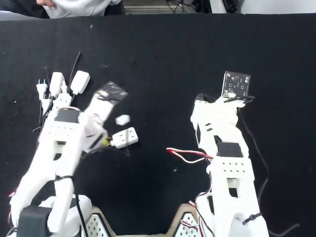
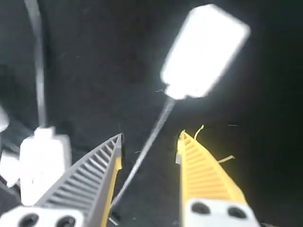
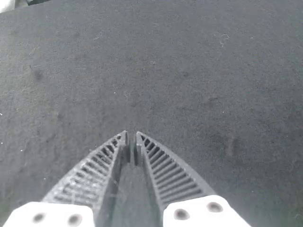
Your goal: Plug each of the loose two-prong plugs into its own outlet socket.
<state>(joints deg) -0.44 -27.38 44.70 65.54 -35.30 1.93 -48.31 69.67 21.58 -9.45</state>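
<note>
From above, the outlet block (image 1: 126, 137) lies on the black cloth (image 1: 163, 49) with its long axis across the table, slightly tilted, sockets facing up. Beyond it and to its left sits a bunch of white plugs (image 1: 59, 88), their long axes running toward the far edge; the leftmost one aims two prongs that way. A small white piece (image 1: 122, 119) lies just beyond the block, and my right arm stands well to the block's right, with its camera board (image 1: 236, 85) at the tip. Past the cloth's far edge is a thin strip of room with dark cables. In my left wrist view, my left gripper (image 2: 150, 136) has its jaws apart. A thin cable (image 2: 154, 127) runs through the gap to a white oblong body (image 2: 203, 52), tilted, cable end toward me, too blurred to tell plug from block. Another white plug (image 2: 45, 158) sits beside my grey finger (image 2: 94, 170). In my right wrist view, my right gripper (image 3: 131, 135) has its jaws together above the cloth
</note>
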